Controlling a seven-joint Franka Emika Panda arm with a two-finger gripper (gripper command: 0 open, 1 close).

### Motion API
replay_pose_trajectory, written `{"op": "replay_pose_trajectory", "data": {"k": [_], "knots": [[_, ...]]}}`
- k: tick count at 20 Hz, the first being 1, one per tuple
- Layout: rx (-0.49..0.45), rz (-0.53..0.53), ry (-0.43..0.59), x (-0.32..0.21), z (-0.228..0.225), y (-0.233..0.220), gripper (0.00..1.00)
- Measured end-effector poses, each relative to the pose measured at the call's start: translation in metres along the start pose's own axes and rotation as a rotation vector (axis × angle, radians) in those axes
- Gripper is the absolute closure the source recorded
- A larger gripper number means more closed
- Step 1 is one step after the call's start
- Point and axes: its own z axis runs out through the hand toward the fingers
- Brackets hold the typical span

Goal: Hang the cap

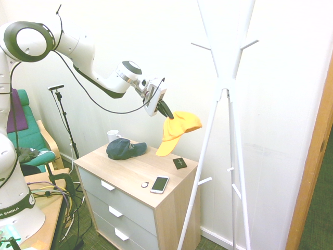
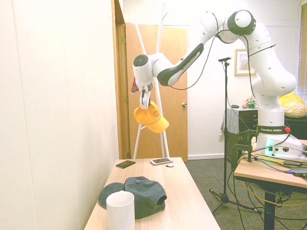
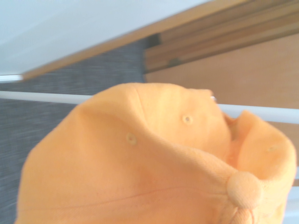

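— Two dark fingers [image 1: 166,110] of the gripper [image 1: 167,112] were pinched on the crown of the cap [image 1: 177,131], closed down to the thickness of the fabric. What did it look like?

— Bright yellow-orange cloth, curved brim, a small dark mark on the front panel in the second exterior view. The wrist view showed stitched eyelets and the top button [image 3: 244,188], with the crown creased where it was gripped.

— Which way did it point?

— It hung in the air below the gripper, its long axis slanting down, brim lowest and aimed toward the dresser [image 1: 125,174].

— And around it?

— The white coat stand [image 1: 225,88] stood beside it, not touching. On the dresser top lay the dark cap [image 1: 124,149], a white mug [image 1: 113,136], a phone [image 1: 159,184] and a small black wallet [image 1: 180,163].
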Motion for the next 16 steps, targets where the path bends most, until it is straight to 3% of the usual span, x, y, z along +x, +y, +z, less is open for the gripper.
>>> {"op": "replay_pose_trajectory", "data": {"k": [10, 16], "knots": [[-0.095, 0.08, 0.153, 0.098, -0.061, 0.118, 1.0], [-0.098, 0.134, 0.218, 0.146, -0.115, 0.173, 1.0]]}}
